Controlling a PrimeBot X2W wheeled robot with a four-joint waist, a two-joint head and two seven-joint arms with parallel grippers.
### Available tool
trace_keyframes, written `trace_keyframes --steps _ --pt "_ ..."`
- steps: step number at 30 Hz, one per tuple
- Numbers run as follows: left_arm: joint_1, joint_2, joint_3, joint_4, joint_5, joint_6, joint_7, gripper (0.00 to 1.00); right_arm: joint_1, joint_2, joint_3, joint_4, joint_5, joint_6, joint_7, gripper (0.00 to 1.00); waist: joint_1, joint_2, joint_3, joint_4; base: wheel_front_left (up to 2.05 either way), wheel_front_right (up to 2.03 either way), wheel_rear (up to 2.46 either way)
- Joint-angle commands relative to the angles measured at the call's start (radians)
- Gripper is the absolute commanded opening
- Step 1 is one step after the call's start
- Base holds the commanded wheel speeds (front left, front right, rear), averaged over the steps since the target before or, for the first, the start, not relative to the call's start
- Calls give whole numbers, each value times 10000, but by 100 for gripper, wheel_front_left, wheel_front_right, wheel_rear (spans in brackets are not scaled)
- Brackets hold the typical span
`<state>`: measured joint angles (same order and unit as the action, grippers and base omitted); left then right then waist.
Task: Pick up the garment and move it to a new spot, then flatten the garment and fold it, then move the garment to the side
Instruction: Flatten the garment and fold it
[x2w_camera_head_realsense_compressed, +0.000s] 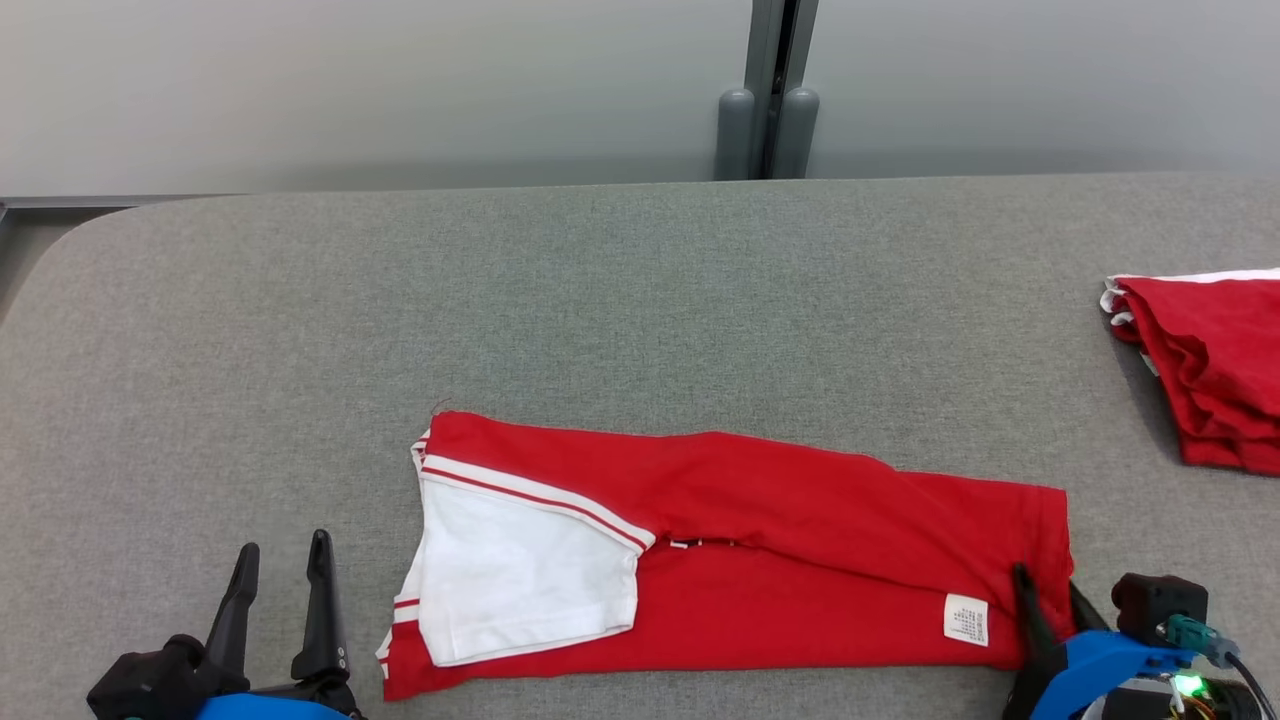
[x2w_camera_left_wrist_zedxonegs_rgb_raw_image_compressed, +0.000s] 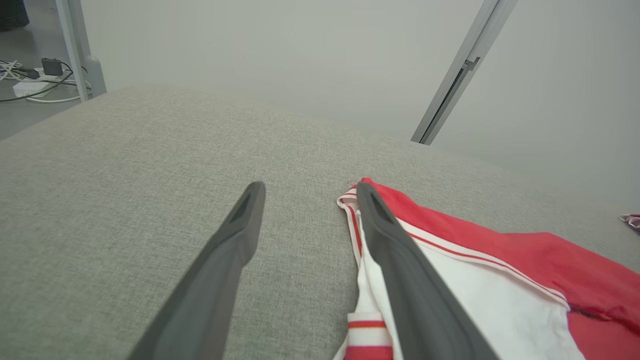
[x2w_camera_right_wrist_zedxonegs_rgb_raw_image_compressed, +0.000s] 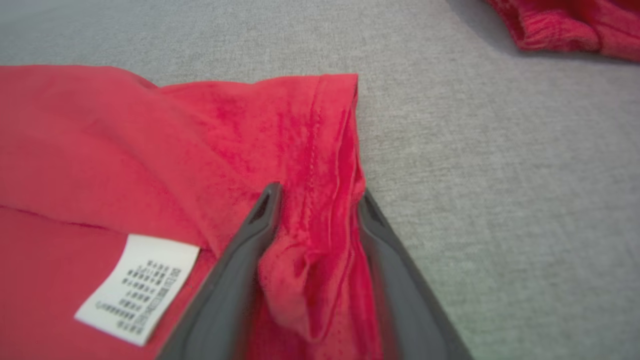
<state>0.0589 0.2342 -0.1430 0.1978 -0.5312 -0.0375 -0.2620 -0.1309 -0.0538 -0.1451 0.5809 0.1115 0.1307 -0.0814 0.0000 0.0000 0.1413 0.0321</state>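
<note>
a red garment (x2w_camera_head_realsense_compressed: 760, 520) lies in a long strip at lower centre of the grey table (x2w_camera_head_realsense_compressed: 600, 300). at lower left, the left gripper (x2w_camera_head_realsense_compressed: 283, 555) stands with fingers apart. at lower right, the right gripper (x2w_camera_right_wrist_zedxonegs_rgb_raw_image_compressed: 319, 192) straddles the garment's bunched hem; it is not yet clamped.

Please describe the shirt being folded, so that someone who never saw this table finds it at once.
On the grey table, look at the middle of the near edge. There lies a long red shirt folded into a strip. Unlike the red pile at the far right, it shows a white sleeve at its left end and a white label near its right end.
</note>
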Motion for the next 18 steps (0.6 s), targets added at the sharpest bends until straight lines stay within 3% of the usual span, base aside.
trace_keyframes --steps 1,8,14,18 --pt "-15 -33 40 5 58 -57 -38 100 8 45 79 264 55 1 97 0 0 0 -19 -27 0 0 0" --pt "-59 -159 55 -22 -30 -277 -38 100 -706 -305 -227 87 397 -5 -112 0 0 0 -132 -431 0 0 0" --pt "-232 -317 -128 67 35 -356 -38 100 -474 -1235 -1243 -1125 1177 -4 453 0 0 0 -265 -664 0 0 0" --pt "-218 -329 -154 120 54 -398 -38 100 -385 -1316 -1384 -1746 1471 -1 825 0 0 0 -311 -705 0 0 0"
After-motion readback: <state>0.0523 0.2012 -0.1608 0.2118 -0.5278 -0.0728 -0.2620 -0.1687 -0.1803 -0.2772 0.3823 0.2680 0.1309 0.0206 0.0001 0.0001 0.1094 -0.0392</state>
